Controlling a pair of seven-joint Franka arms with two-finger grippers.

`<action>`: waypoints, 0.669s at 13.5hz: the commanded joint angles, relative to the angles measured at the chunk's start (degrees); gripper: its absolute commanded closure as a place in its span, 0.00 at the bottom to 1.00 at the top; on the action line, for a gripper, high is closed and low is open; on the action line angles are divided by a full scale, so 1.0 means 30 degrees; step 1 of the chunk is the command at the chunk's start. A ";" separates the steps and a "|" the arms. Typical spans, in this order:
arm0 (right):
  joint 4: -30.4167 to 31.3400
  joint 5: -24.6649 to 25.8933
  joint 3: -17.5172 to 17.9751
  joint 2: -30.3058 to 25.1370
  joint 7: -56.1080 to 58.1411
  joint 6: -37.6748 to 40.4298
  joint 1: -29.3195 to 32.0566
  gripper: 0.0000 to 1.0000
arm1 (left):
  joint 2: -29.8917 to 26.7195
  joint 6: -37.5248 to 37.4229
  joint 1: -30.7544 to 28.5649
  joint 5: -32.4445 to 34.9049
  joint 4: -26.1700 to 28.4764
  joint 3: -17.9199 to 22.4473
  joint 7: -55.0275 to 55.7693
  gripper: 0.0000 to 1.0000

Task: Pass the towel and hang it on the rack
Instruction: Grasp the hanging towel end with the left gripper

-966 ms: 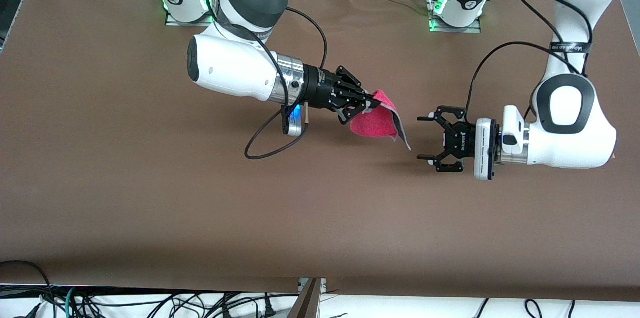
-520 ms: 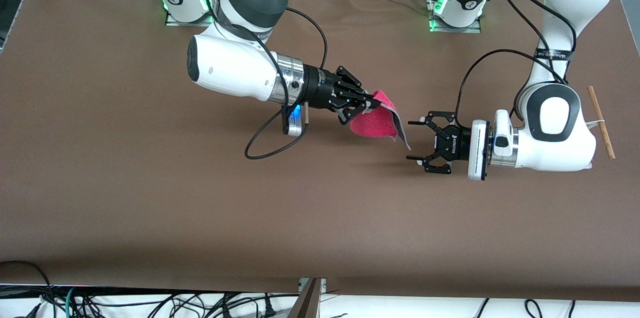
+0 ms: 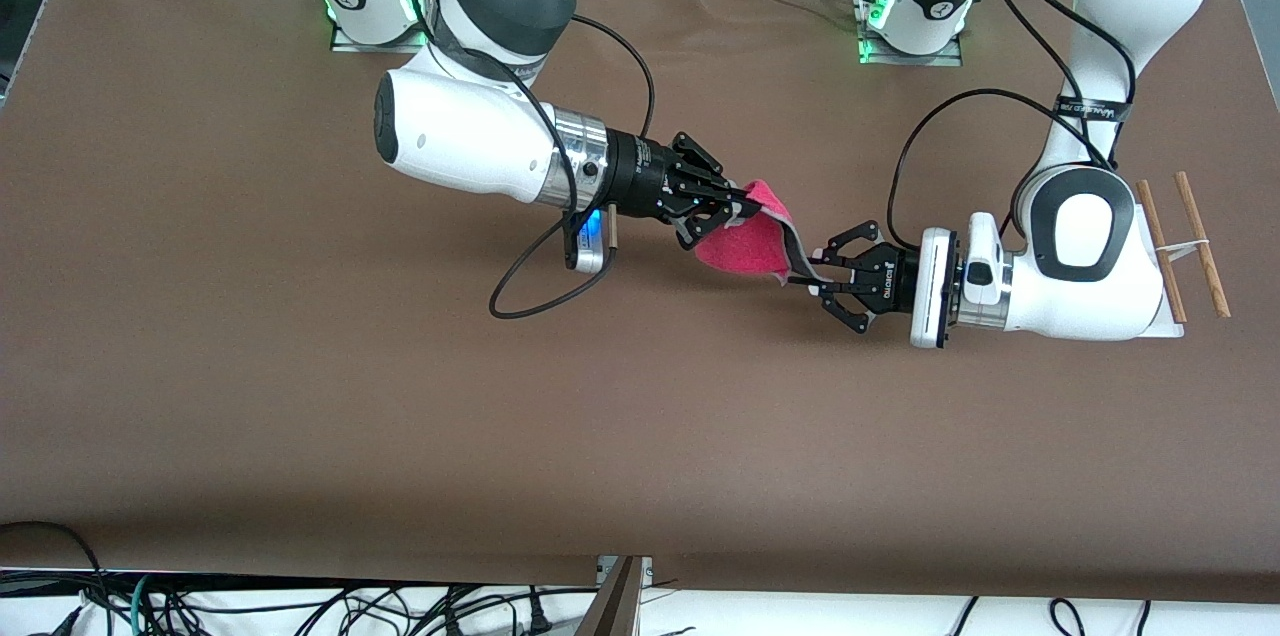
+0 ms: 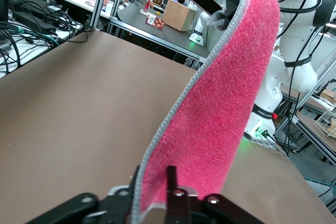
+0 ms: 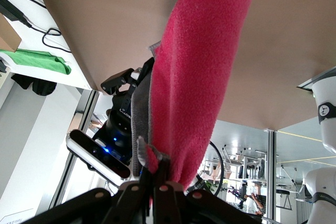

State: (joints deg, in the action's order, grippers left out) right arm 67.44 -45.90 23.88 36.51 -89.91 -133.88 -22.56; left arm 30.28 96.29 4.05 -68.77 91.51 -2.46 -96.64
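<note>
Gripping towel (image 3: pixel 745 246) from both ends, midair.

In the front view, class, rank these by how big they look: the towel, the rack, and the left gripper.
1. The rack, though the left arm hides part of it, so its full extent is unsure.
2. and 3. The towel and the left gripper look about alike; both are raised toward the camera, so I won't rank them.
</note>
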 commanded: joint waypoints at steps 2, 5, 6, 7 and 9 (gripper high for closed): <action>-0.0125 -0.0082 0.0039 0.0017 -0.0118 -0.0169 -0.0038 1.00 | -0.0308 -0.0044 -0.0149 -0.0601 0.0374 0.0059 -0.0745 1.00; -0.0125 -0.0082 0.0039 0.0017 -0.0118 -0.0169 -0.0009 1.00 | -0.0337 -0.0073 -0.0149 -0.0601 0.0374 0.0059 -0.0745 1.00; -0.0125 -0.0111 0.0010 0.0017 -0.0118 -0.0169 -0.0009 0.94 | -0.0337 -0.0074 -0.0149 -0.0601 0.0374 0.0059 -0.0745 1.00; -0.0125 -0.0111 0.0010 0.0046 -0.0060 -0.0140 0.0165 0.74 | -0.0337 -0.0074 -0.0149 -0.0601 0.0374 0.0059 -0.0745 1.00; -0.0125 -0.0082 -0.0078 -0.0041 -0.0001 0.0064 0.0371 0.25 | -0.0337 -0.0074 -0.0149 -0.0601 0.0374 0.0059 -0.0745 1.00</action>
State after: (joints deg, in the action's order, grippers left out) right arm 67.44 -45.90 23.60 36.51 -89.91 -133.94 -22.16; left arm 30.27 96.25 3.70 -68.77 91.51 -2.42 -97.07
